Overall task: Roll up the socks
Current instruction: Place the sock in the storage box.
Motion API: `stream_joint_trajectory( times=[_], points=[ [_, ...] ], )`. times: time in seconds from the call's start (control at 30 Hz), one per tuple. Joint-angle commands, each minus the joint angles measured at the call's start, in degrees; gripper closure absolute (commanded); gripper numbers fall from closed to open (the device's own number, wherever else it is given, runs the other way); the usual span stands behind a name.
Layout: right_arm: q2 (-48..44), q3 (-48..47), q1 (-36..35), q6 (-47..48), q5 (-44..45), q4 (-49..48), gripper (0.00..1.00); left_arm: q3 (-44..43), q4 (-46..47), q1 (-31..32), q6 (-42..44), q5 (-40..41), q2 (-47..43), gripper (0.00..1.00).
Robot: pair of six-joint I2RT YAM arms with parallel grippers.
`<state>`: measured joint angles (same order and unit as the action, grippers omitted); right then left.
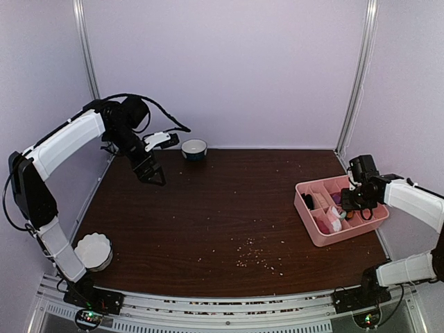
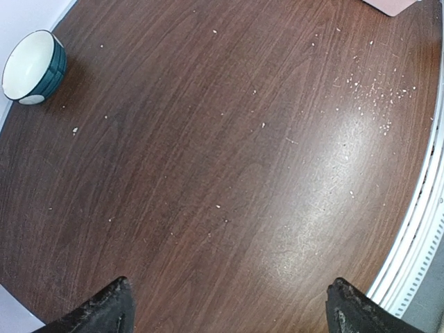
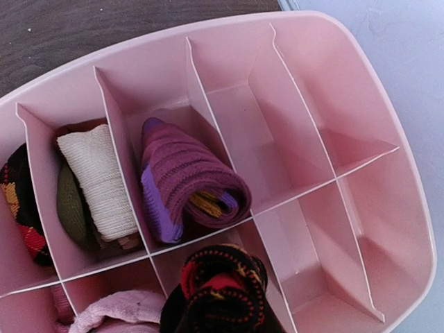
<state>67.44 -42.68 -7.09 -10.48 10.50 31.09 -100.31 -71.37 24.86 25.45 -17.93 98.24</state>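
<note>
The purple striped sock point(image 3: 191, 180) lies rolled in a middle cell of the pink divided tray point(image 3: 291, 104). The black argyle sock point(image 3: 218, 288), bunched into a roll, hangs over the tray's dividers just beside that cell, and it appears to be pinched by the right gripper point(image 1: 349, 202), whose fingers it hides. The left gripper point(image 2: 229, 288) stands spread wide and empty, well away from the tray, so if the roll is let go over a divider it may lodge across two cells, and its loose winding could spring open.

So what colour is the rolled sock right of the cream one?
Purple-magenta sock, lilac and orange at its end; right wrist view.
</note>
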Motion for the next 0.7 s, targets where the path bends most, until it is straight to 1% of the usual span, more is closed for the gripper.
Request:
stream_joint_trajectory(
  times=[0.0,0.07,0.1,0.17,0.2,0.27,0.43,0.53,0.67],
  points=[
    [2.27,0.19,1.52,0.81,-2.30,-1.21,0.93,-0.48,1.68,-0.36,0.20,0.57,-1.29,0.02],
    [2.74,0.05,1.76,0.82,-2.73,-1.13,0.85,-1.03,1.69,-0.42,0.18,0.57,-1.28,0.02],
    [2.82,0.13,1.86,0.77,-2.84,-1.14,0.79,-1.21,1.54,-0.42,0.21,0.68,-1.25,0.02],
    [2.60,0.00,2.11,0.58,-2.66,-0.88,0.63,-1.59,1.30,-0.42,0.16,0.99,-1.29,0.02],
    [2.34,0.04,2.16,0.48,-2.49,-0.78,0.57,-1.63,1.31,-0.36,0.14,1.24,-1.34,0.02],
    [1.55,-0.09,2.42,0.80,-2.59,-0.48,0.48,-1.64,1.25,-0.34,0.21,1.81,-1.44,0.02],
    [-2.21,-2.04,2.59,1.29,-2.59,1.52,0.30,-2.48,1.81,-0.45,-0.37,4.68,-1.92,0.02],
    [-4.63,-4.14,2.61,1.46,-3.27,3.08,0.28,-2.28,3.36,-0.69,-1.20,6.74,-3.08,0.02],
    [-6.33,-7.01,2.61,1.29,-5.59,5.03,0.26,-0.42,5.81,-2.16,-2.47,7.30,-4.82,0.02]
  ],
)
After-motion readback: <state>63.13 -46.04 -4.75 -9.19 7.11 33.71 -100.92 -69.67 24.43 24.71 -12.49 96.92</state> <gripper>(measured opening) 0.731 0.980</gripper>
